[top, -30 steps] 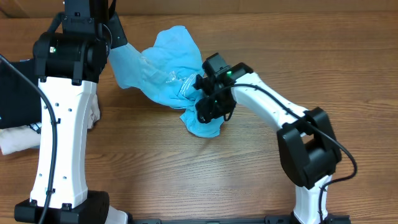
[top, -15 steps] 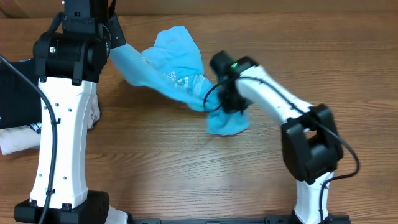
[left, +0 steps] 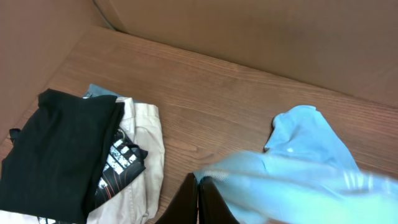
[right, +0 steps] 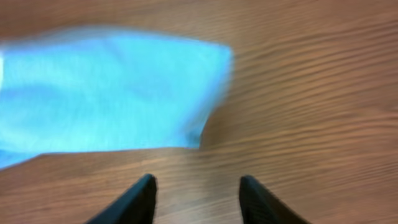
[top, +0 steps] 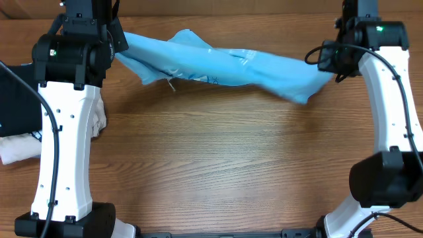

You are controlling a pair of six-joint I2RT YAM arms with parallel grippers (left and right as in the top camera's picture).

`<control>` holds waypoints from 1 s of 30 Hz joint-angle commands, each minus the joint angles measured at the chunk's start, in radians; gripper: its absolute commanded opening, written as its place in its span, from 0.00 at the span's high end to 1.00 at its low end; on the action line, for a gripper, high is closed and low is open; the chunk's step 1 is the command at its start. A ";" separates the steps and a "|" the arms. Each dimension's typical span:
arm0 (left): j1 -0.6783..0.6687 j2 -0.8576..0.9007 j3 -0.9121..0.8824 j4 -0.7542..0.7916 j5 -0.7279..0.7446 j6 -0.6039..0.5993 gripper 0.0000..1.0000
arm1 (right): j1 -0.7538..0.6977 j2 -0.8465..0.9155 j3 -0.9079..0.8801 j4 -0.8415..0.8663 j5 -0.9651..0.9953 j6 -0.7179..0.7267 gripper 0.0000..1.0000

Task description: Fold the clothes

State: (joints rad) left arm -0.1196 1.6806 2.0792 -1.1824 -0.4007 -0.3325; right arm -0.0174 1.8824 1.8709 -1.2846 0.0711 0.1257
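Note:
The light sky-blue T-shirt [top: 231, 66] is stretched in a long band across the far side of the table, from my left gripper [top: 122, 47] to just short of my right gripper [top: 328, 63]. In the left wrist view the left gripper [left: 199, 186] is shut on an edge of the T-shirt [left: 298, 180]. In the right wrist view the right gripper [right: 198, 186] is open and empty over bare wood, with the blurred end of the T-shirt [right: 106, 93] lying ahead of its fingers.
A black folded garment [left: 56, 155] lies on a beige folded garment [left: 146, 155] at the table's left side; they also show in the overhead view [top: 10, 99] [top: 20, 149]. A brown cardboard wall [left: 280, 37] runs along the back.
The right arm has swung far to the right and back, drawing the bunched shirt out into a long band. Its jaws are now open and apart from the shirt. The left arm has stayed put.

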 commanded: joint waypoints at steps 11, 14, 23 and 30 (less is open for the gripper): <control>0.008 -0.010 0.003 -0.003 0.002 0.018 0.96 | 0.105 0.031 -0.234 0.116 -0.243 -0.203 0.54; 0.008 -0.010 0.003 -0.009 0.002 0.018 0.96 | 0.135 0.045 -0.279 0.161 -0.245 -0.265 0.50; 0.008 -0.010 0.003 -0.016 0.002 0.018 0.96 | 0.154 0.080 -0.531 0.522 -0.246 -0.264 0.34; 0.008 -0.010 0.003 -0.018 0.002 0.018 0.96 | 0.154 0.109 -0.609 0.745 -0.246 -0.264 0.28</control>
State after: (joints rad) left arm -0.1196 1.6806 2.0792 -1.2015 -0.3935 -0.3325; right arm 0.1379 1.9717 1.2732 -0.5747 -0.1680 -0.1337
